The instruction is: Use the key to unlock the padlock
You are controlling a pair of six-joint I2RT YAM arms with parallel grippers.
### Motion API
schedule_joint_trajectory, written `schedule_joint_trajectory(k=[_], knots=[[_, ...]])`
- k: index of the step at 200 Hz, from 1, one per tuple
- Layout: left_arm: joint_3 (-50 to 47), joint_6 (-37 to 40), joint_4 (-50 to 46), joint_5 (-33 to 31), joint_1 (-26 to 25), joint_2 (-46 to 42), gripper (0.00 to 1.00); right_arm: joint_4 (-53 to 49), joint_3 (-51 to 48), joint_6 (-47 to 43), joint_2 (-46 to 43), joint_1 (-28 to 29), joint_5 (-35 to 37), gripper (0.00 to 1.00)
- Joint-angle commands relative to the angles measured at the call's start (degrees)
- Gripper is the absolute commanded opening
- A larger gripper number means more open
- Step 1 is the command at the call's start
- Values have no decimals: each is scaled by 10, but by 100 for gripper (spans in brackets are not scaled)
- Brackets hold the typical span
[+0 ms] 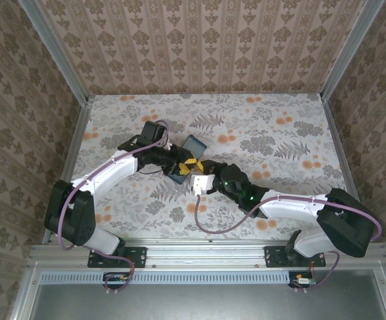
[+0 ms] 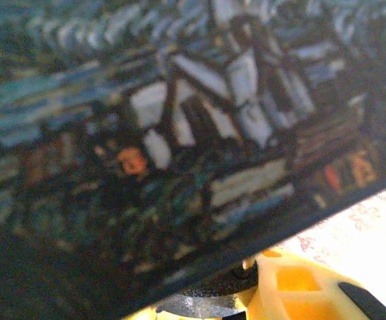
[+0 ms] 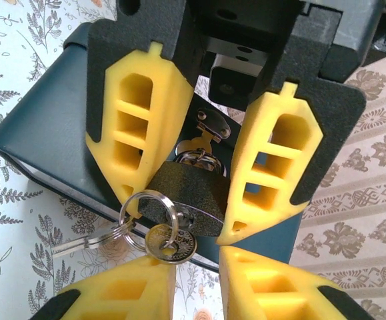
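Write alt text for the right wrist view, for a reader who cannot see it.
A dark-grey padlock sits between the left gripper's yellow fingers, against a dark blue box. A key on a ring sits at its base, just above the right gripper's fingertips.

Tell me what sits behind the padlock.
Behind the padlock stands the dark blue box, with a silvery latch meeting the shackle. The box's face directly behind the lock body is covered, so nothing more can be told there.
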Motion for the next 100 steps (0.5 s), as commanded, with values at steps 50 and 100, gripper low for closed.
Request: schedule_joint_trajectory(k=[50, 100], knots=[[19, -7, 13, 13, 0, -5, 5, 12, 17, -22, 16, 29, -16, 23], [13, -9, 17, 15, 0, -6, 5, 6, 25, -21, 28, 32, -18, 15]])
